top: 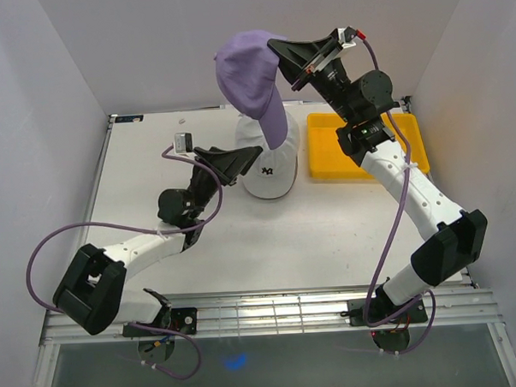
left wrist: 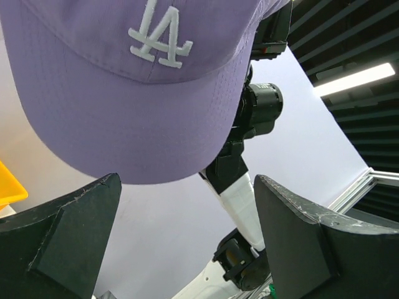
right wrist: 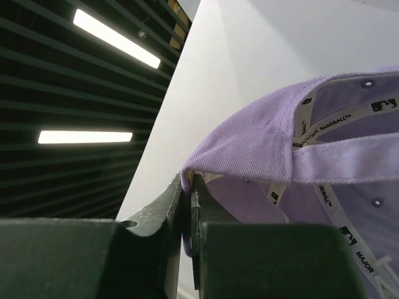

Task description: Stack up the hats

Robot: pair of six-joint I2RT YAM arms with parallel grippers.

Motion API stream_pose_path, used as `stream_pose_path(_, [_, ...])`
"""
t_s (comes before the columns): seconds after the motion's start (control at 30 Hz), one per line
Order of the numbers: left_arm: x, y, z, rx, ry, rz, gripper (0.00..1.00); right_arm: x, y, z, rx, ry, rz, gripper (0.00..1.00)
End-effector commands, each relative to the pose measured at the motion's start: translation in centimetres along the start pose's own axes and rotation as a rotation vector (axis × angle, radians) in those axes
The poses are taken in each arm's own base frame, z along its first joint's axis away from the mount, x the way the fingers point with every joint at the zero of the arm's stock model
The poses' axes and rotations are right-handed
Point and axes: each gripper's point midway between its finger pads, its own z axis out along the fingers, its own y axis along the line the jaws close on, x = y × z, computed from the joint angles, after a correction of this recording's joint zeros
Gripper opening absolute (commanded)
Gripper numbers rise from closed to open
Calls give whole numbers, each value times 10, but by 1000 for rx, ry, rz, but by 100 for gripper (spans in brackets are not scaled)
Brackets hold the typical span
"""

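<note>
A purple cap [top: 251, 81] hangs high over the back of the table, its brim pointing down. My right gripper [top: 279, 57] is shut on its back rim; the right wrist view shows the purple fabric [right wrist: 249, 149] pinched between the fingers [right wrist: 163, 215]. Under it a white cap [top: 271, 169] sits on the table, brim toward me. My left gripper [top: 244, 162] stands open just left of the white cap, holding nothing. In the left wrist view the purple cap [left wrist: 137, 93] with its white logo fills the top, above the spread fingers [left wrist: 75, 218].
A flat yellow tray [top: 342, 164] lies at the back right, partly under the right arm [top: 412, 195]. Grey walls close in the table on both sides. Purple cables loop from both arms near the front edge.
</note>
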Motion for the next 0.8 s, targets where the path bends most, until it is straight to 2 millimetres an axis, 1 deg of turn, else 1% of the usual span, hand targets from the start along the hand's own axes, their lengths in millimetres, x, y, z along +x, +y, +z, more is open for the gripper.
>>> stream_pose_path(0.0, [-8,-35,10,66,-44,4,98,4,55,-9,-158,-34,-67,8])
stream_pose_path(0.03, [-7,-31,10,37,-38,0,98,5,57,-10,-164,-34,-69,8])
stream_pose_path(0.1, [-6,-34,12,20,-41,30,98,5,54,-10,-161,-30,-64,8])
stream_pose_path(0.13, [-2,-38,13,-2,-31,30,98,5,54,-10,-162,-31,-65,8])
stream_pose_path(0.17, [-1,-37,13,-20,-36,46,98,7,56,-12,-168,-30,-63,8])
stream_pose_path(0.2, [-4,-37,13,-38,-58,47,98,6,52,-12,-161,-43,-58,8])
stream_pose_path(0.23, [0,-39,11,-47,-54,40,98,7,52,-13,-163,-45,-61,8])
stream_pose_path(0.27, [1,-39,10,-50,-61,33,98,8,54,-14,-173,-49,-63,8])
stream_pose_path(0.3, [3,-39,9,-57,-66,21,98,6,51,-15,-169,-61,-62,8])
stream_pose_path(0.37, [7,-39,7,-71,-69,0,98,7,54,-17,-182,-68,-69,8])
stream_pose_path(0.4, [10,-38,6,-82,-67,-28,98,7,55,-17,-191,-75,-69,8])
stream_pose_path(0.43, [13,-35,5,-93,-65,-42,98,6,52,-18,-190,-81,-68,8])
stream_pose_path(0.47, [12,-33,4,-107,-85,-54,98,6,53,-19,-196,-85,-68,8])
stream_pose_path(0.5, [17,-33,4,-111,-80,-74,98,6,55,-20,-209,-89,-71,8])
stream_pose_path(0.57, [19,-27,1,-144,-90,-89,98,5,52,-22,-212,-98,-73,8])
stream_pose_path(0.6, [22,-29,0,-147,-90,-99,98,4,55,-23,-222,-110,-75,8])
stream_pose_path(0.63, [23,-24,-2,-176,-92,-113,98,4,55,-23,-224,-113,-79,8])
stream_pose_path(0.77, [17,-21,-5,-203,-137,-115,98,5,53,-25,-232,-118,-82,8])
